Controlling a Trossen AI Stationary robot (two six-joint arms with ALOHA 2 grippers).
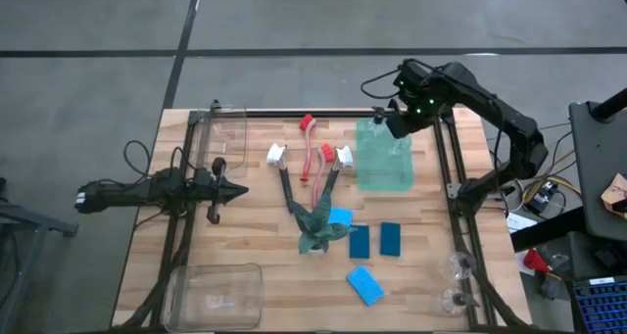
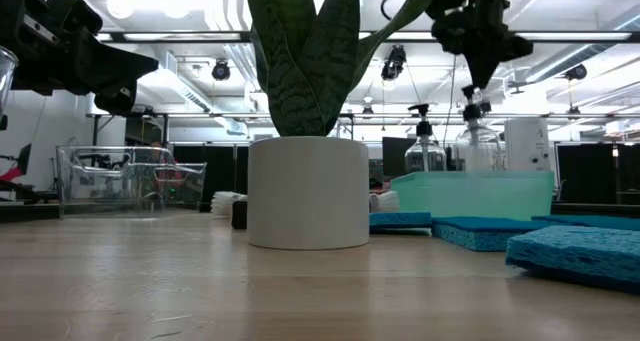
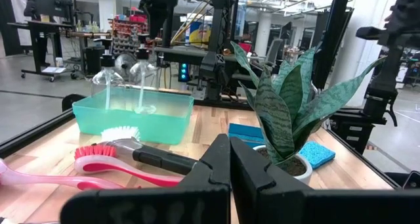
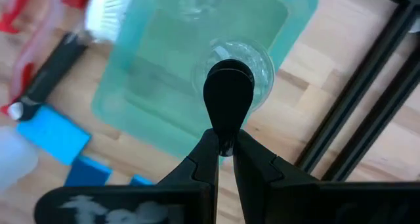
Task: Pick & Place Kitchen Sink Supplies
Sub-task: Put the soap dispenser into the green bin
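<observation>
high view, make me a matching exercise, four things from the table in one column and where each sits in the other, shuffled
Things:
1. teal bin
2. plant
3. left pincer
4. two clear bottles

Places:
A. near the table's right edge, at the front
B. mid-table, between the brush handles and the sponges
C. under the right pincer, at the back right
D. over the table's left side, shut on nothing

Pairs: 1-C, 2-B, 3-D, 4-A
</observation>
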